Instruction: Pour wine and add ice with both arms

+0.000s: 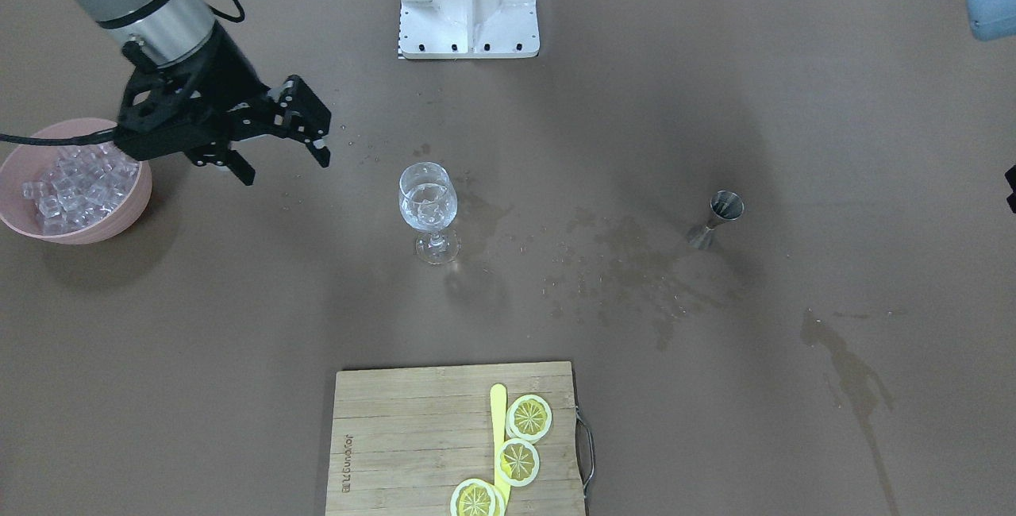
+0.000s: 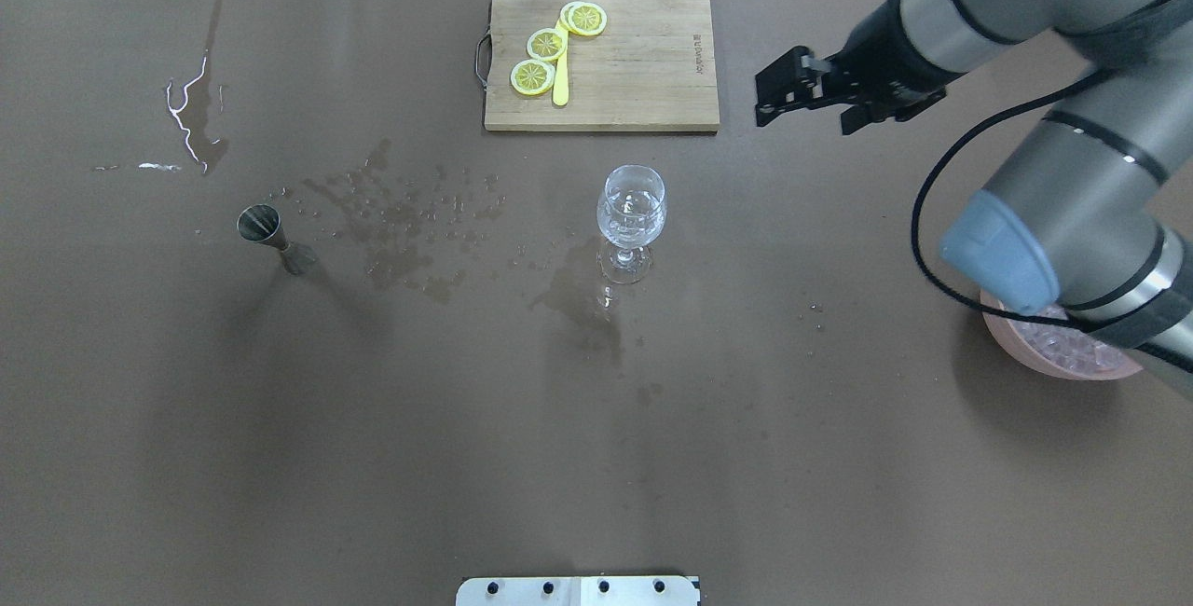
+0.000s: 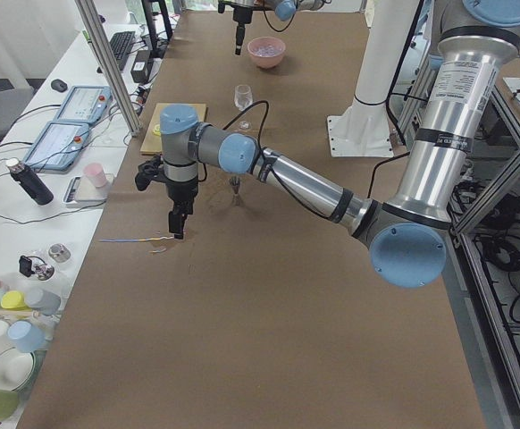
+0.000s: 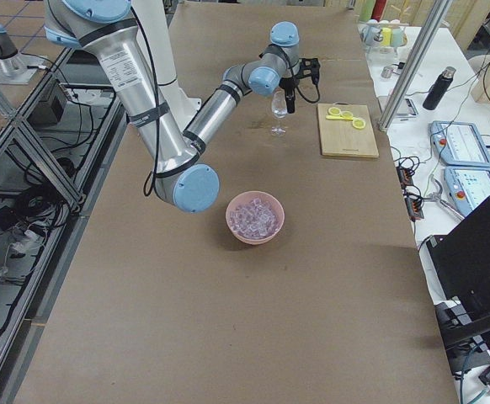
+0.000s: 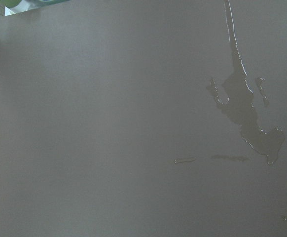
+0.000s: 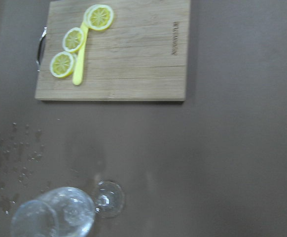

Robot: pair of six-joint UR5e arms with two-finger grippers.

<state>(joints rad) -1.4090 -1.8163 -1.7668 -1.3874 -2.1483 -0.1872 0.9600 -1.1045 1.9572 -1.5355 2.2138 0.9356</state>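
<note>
Wine [image 1: 427, 216] sits in the wine glass [image 1: 429, 182], which stands upright with its stem vertical and mouth up, so pouring looks done and icing is left (cubes inside: unclear). Between that glass and the ice [image 1: 75, 181] heaped in the pink bowl [image 1: 119, 226], the right gripper [image 1: 284, 167] hangs empty with its fingers apart, pointing roughly glassward. The left gripper [image 3: 178, 223] is far beyond the glass, and it is open.

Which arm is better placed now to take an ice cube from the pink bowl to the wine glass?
The right arm. Its open black gripper hangs between the pink bowl of clear ice cubes and the stemmed wine glass. The left arm is far away, beyond the small metal jigger.
</note>
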